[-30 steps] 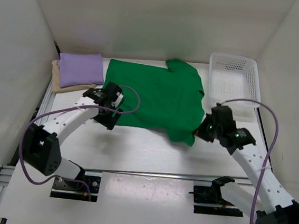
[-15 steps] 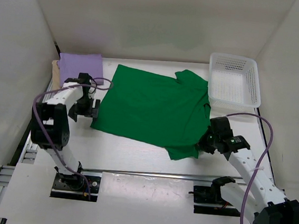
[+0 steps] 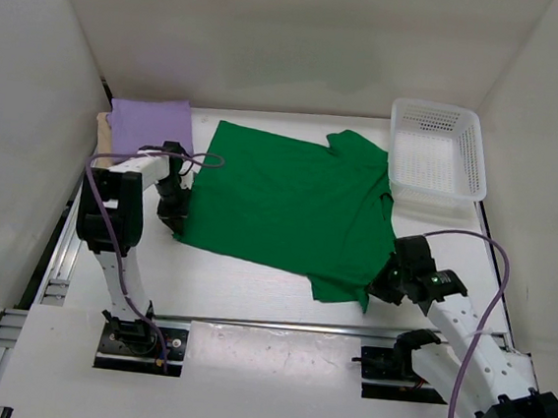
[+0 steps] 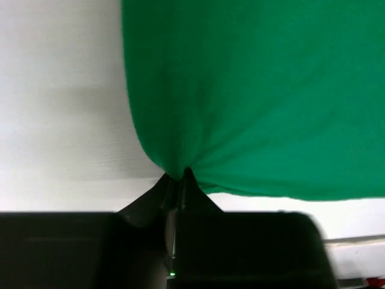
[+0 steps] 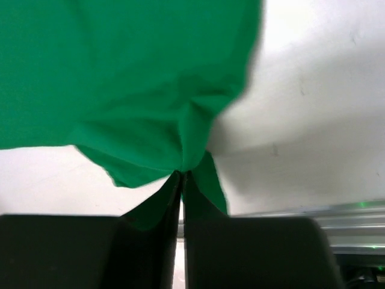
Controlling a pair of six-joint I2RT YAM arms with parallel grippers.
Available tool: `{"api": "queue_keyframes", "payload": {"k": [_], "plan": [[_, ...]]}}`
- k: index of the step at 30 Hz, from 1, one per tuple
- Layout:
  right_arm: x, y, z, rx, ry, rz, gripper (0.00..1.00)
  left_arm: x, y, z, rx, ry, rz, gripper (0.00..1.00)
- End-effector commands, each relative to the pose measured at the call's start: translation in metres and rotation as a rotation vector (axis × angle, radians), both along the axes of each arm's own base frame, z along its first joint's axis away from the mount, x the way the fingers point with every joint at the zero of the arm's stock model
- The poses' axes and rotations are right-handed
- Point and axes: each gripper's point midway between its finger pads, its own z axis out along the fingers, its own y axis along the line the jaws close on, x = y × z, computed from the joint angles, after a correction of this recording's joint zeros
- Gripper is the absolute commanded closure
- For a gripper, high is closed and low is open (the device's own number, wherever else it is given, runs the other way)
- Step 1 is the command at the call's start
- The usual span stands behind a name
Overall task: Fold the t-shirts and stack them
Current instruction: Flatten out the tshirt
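Observation:
The bright green t-shirt (image 3: 289,205) lies spread across the middle of the table. My left gripper (image 3: 175,209) is shut on its near-left corner; in the left wrist view the green cloth (image 4: 252,90) bunches into the closed jaws of that gripper (image 4: 176,176). My right gripper (image 3: 383,283) is shut on the shirt's near-right corner, and in the right wrist view the green cloth (image 5: 132,90) is pinched where that gripper (image 5: 182,173) closes. A folded light purple t-shirt (image 3: 149,122) rests on a folded tan t-shirt (image 3: 103,129) at the back left.
A white mesh basket (image 3: 437,150) stands at the back right, close to the shirt's sleeve. White walls enclose the table on three sides. A metal rail (image 3: 288,322) runs along the near edge by the arm bases.
The left gripper, open beside the shirt half a second ago, has moved down and shut on its near-left corner. The right gripper has pulled its corner nearer and slightly right.

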Motion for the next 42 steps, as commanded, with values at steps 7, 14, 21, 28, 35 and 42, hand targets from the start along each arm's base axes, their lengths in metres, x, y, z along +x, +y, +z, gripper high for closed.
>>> {"api": "queue_keyframes", "payload": {"k": [7,14,21,28,35,42], "plan": [[-0.045,0.0,-0.027,-0.006,0.179,-0.014,0.27,-0.013,0.017,0.01,-0.026,-0.035,0.068,0.9],[-0.051,0.02,-0.017,-0.011,0.082,0.037,0.31,-0.032,0.02,0.022,-0.035,-0.054,0.087,0.9],[-0.054,0.021,-0.03,-0.191,0.072,0.131,0.29,-0.036,0.02,0.025,-0.044,-0.054,0.096,0.9],[-0.024,0.02,-0.031,-0.339,0.017,0.151,0.51,-0.044,0.023,0.029,-0.053,-0.051,0.114,0.9],[-0.018,0.042,-0.02,-0.242,-0.063,0.22,1.0,-0.058,0.03,0.035,-0.031,-0.041,0.134,0.9],[-0.06,0.068,0.022,-0.003,-0.033,0.348,1.0,-0.093,0.045,0.053,0.02,-0.007,0.18,0.9]]}}
